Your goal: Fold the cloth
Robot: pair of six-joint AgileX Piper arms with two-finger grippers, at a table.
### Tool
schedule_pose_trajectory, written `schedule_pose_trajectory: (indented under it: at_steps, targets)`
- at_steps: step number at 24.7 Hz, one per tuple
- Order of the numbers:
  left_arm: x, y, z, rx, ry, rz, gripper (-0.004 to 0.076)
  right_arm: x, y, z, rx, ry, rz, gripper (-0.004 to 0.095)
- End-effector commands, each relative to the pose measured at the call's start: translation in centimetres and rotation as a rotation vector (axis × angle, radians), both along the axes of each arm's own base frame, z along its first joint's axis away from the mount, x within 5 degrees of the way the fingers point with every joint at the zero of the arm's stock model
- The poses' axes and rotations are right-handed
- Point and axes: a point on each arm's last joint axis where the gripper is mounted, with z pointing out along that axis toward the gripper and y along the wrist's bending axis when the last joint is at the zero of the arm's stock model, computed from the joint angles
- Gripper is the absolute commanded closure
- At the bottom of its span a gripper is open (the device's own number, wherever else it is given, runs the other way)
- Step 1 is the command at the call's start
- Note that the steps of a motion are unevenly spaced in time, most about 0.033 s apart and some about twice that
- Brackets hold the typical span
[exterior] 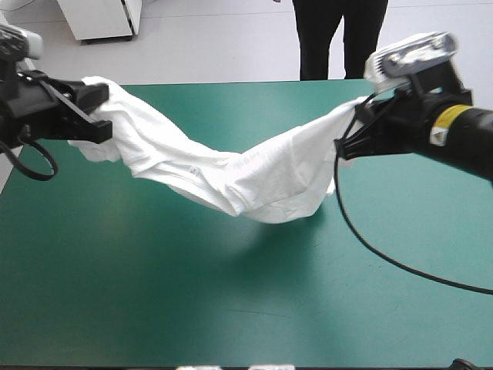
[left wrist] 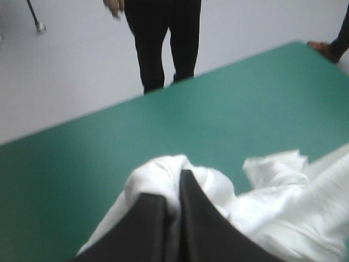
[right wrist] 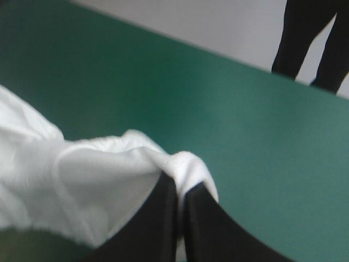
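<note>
High view: my T-shirt (exterior: 231, 173) hangs across the middle of the frame over the table (exterior: 154, 308), a white twisted sag between my left gripper (exterior: 98, 116), upper left, and right gripper (exterior: 345, 145), upper right, both pinched tight on bunched cloth. Light, soft and limp, I judge; corners would hold better.

T-shirt (exterior: 254, 181) plain white, seemingly unpatterned; cover (exterior: 154, 293) teal-green; fingers (left wrist: 207, 229) black.
</note>
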Motion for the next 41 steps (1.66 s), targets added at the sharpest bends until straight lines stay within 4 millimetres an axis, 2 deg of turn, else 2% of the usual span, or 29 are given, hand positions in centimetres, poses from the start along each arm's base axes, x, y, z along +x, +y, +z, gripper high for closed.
schedule_pose_trajectory:
  at_steps: [1,6,9,14,17,19,21,23,30,34,41]
  targets:
    - [-3.8,0.0,4.9,-0.107,-0.273,-0.025,0.0734,-3.9,-3.5,5.2,0.118,-0.211,-0.04,0.0925]
    - [-8.8,0.7,9.4,-0.162,-0.562,-0.02,0.0734,-7.8,-6.9,9.5,0.215,-0.43,-0.084,0.0925]
    - [-12.7,1.0,11.9,-0.212,-0.772,-0.051,0.0734,-10.3,-8.9,11.5,0.29,-0.566,-0.105,0.0925]
    - [-17.4,1.3,12.5,-0.218,-0.871,-0.094,0.0734,-12.3,-9.2,11.9,0.359,-0.579,-0.009,0.0925]
    - [-18.9,1.4,12.1,-0.197,-0.86,-0.096,0.0734,-12.9,-9.6,11.7,0.361,-0.558,-0.002,0.0925]
    - [-18.0,1.2,11.5,-0.195,-0.781,-0.099,0.0734,-12.2,-9.1,11.1,0.358,-0.511,-0.005,0.0925]
    - [-15.7,0.9,10.4,-0.186,-0.651,-0.102,0.0734,-10.7,-8.0,9.9,0.311,-0.435,-0.006,0.0925]
    - [-13.4,0.6,9.2,-0.167,-0.546,-0.1,0.0734,-9.1,-6.9,8.2,0.267,-0.345,-0.018,0.0925]
    - [-8.5,0.4,6.0,-0.111,-0.341,-0.051,0.0734,-3.9,-3.8,1.6,0.09,-0.086,-0.09,0.0925]
    - [-4.7,0.4,3.8,-0.075,-0.234,0.008,0.0734,-1.1,-2.9,-0.7,-0.012,-0.06,-0.182,0.0925]
    - [3.9,-0.3,-0.7,-0.027,-0.012,0.034,0.0734,4.1,-0.5,-3.0,-0.171,-0.079,-0.26,0.0926]
